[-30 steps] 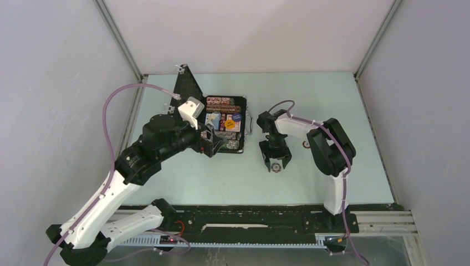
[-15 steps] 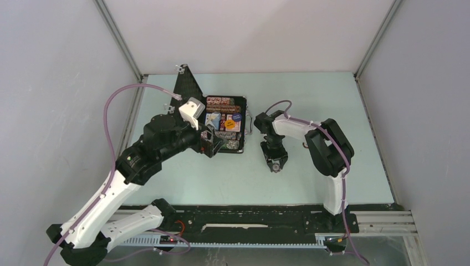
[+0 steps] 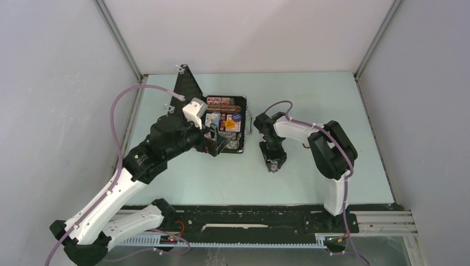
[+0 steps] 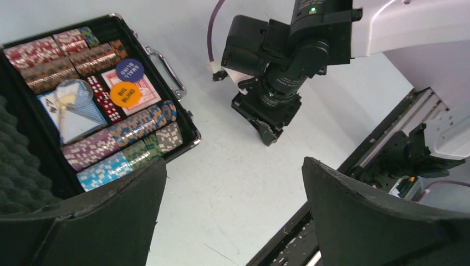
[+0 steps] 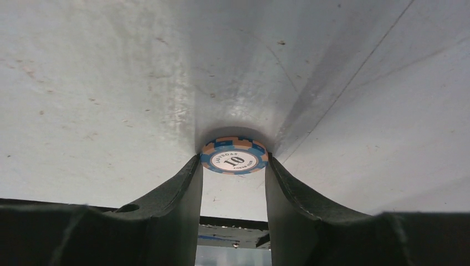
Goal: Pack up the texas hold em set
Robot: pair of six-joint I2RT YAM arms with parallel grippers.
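Packing nearly complete: chip rows [image 4: 119,141], cards [image 4: 151,97] and buttons [image 4: 124,94] fill case [image 4: 190,128]; right pincer [image 5: 233,162] pinches loose blue chip [image 5: 234,156] on desk [image 4: 233,138]; left pincer [image 4: 233,166] spread; lid [image 3: 185,88] open.

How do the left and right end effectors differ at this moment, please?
The left end effector stands wide open and empty, while the right end effector grips a blue chip by its edges. The left one hovers beside the open case; the right one points down with its tips at the table. Both have dark fingers.
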